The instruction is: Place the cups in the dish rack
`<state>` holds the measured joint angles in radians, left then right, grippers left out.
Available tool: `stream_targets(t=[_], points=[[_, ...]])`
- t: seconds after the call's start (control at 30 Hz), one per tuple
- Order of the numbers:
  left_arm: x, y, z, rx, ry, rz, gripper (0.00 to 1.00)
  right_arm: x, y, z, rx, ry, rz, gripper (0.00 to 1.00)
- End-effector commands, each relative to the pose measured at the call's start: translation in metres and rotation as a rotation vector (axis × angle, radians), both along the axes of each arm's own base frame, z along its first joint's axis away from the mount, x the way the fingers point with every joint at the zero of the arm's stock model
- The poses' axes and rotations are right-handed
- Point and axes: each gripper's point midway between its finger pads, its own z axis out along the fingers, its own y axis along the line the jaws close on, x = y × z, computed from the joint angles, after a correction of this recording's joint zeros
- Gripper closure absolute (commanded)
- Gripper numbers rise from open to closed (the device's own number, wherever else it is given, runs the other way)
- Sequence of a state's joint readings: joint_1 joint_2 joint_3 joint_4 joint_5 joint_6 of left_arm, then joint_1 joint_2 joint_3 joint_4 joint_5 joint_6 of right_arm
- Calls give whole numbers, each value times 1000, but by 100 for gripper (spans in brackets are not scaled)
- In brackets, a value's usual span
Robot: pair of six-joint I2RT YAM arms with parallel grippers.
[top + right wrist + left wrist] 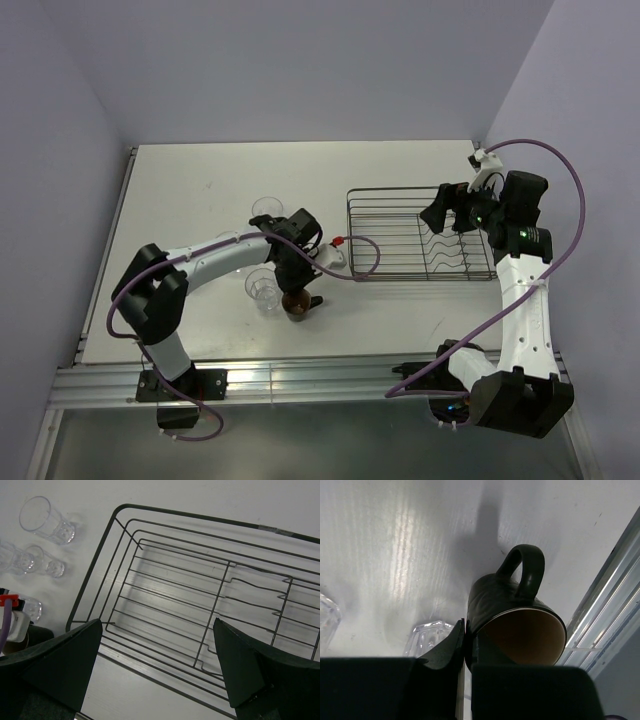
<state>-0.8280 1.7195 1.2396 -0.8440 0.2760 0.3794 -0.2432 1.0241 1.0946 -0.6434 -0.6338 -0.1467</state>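
one dark mug (502,600), brown inside, rim in left end effector (465,642)

White table (200,180), pale lavender walls (300,60)

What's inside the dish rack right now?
Nothing that I can see: the dish rack shows only bare wires over the table. The right tool covers its near corners in the wrist view.

I can't make out a single word, number or brand anywhere here. The only label-like thing is a small pale strip (267,528) on the dish rack (200,516) rim, and its print isn't legible.
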Motion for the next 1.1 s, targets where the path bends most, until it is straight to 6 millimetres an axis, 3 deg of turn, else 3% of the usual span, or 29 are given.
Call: stream_targets(t=[0.0,0.1,0.13,0.2,0.23,0.4,0.5,0.53,0.6,0.63,0.67,0.7,0.77,0.8,0.87,0.9,0.97,1.0,1.07], points=[[13,-19,37,-73,-73,6,100,3,-1,19,4,-48,0,0],[23,-26,65,-107,-128,32,100,5,0,27,20,-62,-10,0],[31,-30,85,-136,-175,41,100,6,0,30,23,-69,-15,0],[38,-30,106,-158,-229,53,100,8,-1,39,29,-92,-22,0],[44,-31,129,-197,-284,63,100,9,-1,42,41,-94,-31,0],[71,-22,194,-294,-544,129,100,16,4,70,91,-131,-31,0],[78,-6,226,-335,-689,178,100,19,10,90,141,-148,-11,0],[82,-2,245,-386,-760,208,100,20,12,93,152,-149,-3,0],[91,12,257,-383,-864,267,100,20,20,105,193,-156,34,0],[95,18,289,-469,-968,320,100,20,23,109,210,-158,49,0],[97,25,300,-488,-1025,347,100,22,25,113,229,-158,63,0],[100,35,295,-464,-1076,375,100,23,29,119,263,-159,72,0],[97,47,333,-542,-1239,366,100,23,39,124,324,-143,125,0],[96,49,323,-518,-1276,338,100,23,43,129,370,-138,138,0],[91,62,352,-507,-1461,296,100,21,55,128,431,-105,191,0],[91,63,339,-461,-1504,257,100,20,60,129,455,-91,206,0],[83,72,355,-399,-1666,171,100,21,69,126,460,-65,228,0],[82,70,339,-351,-1686,105,100,17,82,119,453,-27,261,0],[72,70,343,-306,-1788,-20,100,17,93,111,417,-3,283,0]])
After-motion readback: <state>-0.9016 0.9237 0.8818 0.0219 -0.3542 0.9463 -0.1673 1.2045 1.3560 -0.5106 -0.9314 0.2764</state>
